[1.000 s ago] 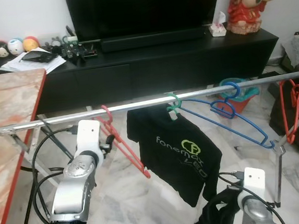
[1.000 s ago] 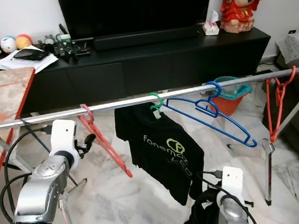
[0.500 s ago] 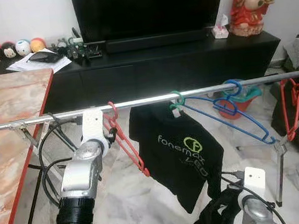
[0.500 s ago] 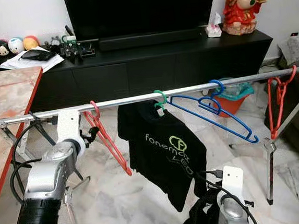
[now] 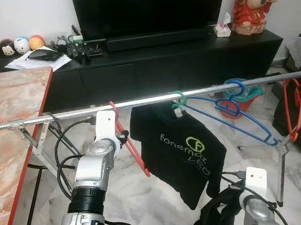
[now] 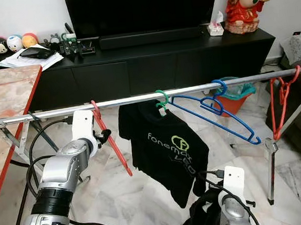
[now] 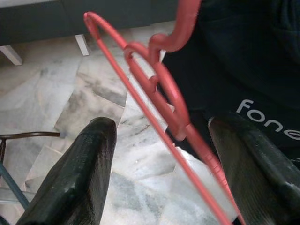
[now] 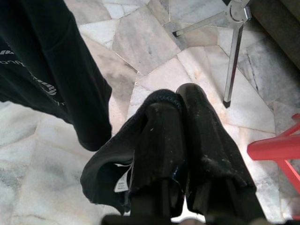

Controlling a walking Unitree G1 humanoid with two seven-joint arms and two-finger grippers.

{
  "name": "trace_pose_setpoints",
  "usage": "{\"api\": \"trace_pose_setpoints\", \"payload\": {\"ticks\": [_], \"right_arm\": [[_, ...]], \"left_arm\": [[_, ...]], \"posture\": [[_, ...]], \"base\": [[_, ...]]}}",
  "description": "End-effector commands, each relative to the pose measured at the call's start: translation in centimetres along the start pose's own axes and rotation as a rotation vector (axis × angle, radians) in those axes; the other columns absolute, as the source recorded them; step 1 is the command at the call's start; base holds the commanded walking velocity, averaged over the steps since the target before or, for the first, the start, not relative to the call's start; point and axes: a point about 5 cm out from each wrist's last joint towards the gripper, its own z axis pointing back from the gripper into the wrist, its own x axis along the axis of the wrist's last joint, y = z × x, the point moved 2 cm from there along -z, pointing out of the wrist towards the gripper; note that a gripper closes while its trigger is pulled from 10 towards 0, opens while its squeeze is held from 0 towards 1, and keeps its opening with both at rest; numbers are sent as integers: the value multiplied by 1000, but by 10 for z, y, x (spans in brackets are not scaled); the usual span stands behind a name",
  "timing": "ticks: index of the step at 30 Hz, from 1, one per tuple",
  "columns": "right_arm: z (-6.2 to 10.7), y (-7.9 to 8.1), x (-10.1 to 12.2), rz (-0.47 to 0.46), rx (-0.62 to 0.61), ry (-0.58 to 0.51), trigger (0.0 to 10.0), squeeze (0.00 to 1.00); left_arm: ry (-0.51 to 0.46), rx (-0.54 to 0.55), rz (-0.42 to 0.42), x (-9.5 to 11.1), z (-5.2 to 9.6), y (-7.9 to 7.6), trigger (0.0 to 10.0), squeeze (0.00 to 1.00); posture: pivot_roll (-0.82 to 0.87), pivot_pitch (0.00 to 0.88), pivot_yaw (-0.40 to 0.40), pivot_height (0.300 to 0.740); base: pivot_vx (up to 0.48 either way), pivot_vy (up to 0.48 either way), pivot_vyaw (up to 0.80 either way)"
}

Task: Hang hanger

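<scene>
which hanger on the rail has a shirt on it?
The green hanger, near the middle of the rail: the black T-shirt hangs from it. The red hanger by the left gripper, the blue hanger and the far-right red hanger are bare.

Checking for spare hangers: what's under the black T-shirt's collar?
A green hanger hook on the rail shows above the black T-shirt; the shirt covers its arms.

Left gripper (image 7: 159,154) pushed further forward, fingers now spread either side of red plastic hanger (image 5: 127,141) hooked on silver metal rail (image 5: 149,100); hanger hangs steeper.
</scene>
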Motion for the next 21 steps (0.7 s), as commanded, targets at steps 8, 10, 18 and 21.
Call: {"api": "trace_pose_setpoints", "payload": {"ticks": [8,10,18,21], "right_arm": [[-3,-1,10,6,4,-25,10000,0],[-3,-1,10,6,4,-24,10000,0],[-3,-2,10,4,3,-22,10000,0],[-3,-2,10,5,4,-21,10000,0]], "left_arm": [[-11,-47,-5,8,-6,-17,10000,0],[-7,-36,-2,9,-9,-17,10000,0],[5,-1,-35,11,-23,-10,10000,0],[6,5,-44,11,-27,-7,10000,0]], "posture": [[-85,0,-42,740],[-89,0,-41,740],[-87,0,-41,740],[-90,0,-41,740]], "base": [[0,0,0],[0,0,0],[0,0,0],[0,0,0]]}}
